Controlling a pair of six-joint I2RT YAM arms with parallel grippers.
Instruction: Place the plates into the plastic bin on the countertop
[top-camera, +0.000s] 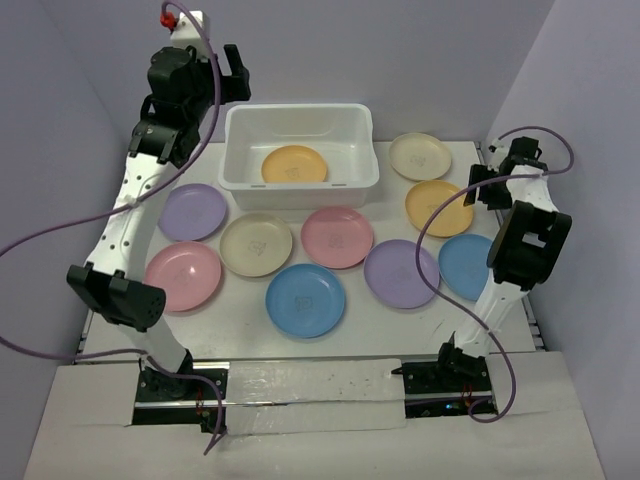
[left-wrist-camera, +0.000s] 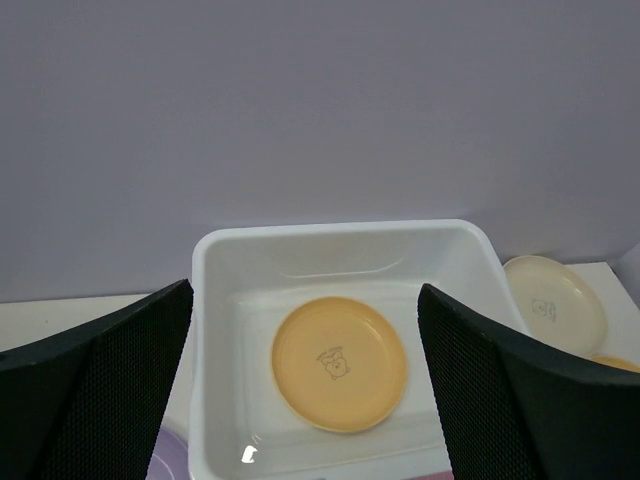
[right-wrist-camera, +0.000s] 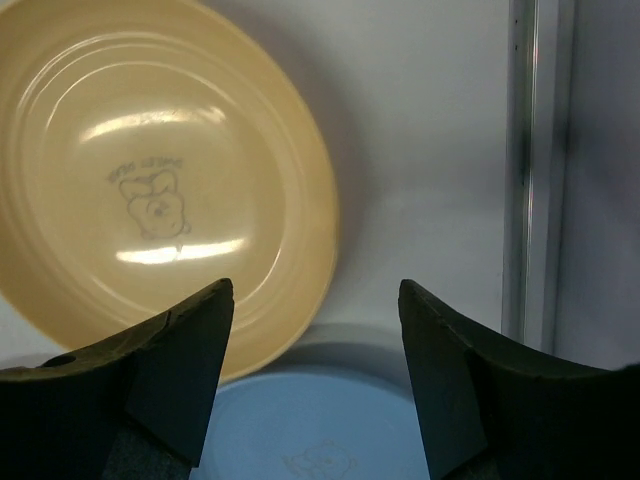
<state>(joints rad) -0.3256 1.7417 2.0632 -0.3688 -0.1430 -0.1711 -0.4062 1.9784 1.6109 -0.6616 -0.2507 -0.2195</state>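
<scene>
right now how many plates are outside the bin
9 on the countertop: left lilac, left pink, centre cream, centre pink, front blue, right lilac, right blue, right orange, back-right cream. None seems hidden, though the right arm covers some tabletop.

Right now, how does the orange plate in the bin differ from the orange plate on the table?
The orange plate in the bin lies alone; the orange plate on the table has other plates around it. The open right gripper hangs close over the table one, not the bin one. Both lie flat.
</scene>
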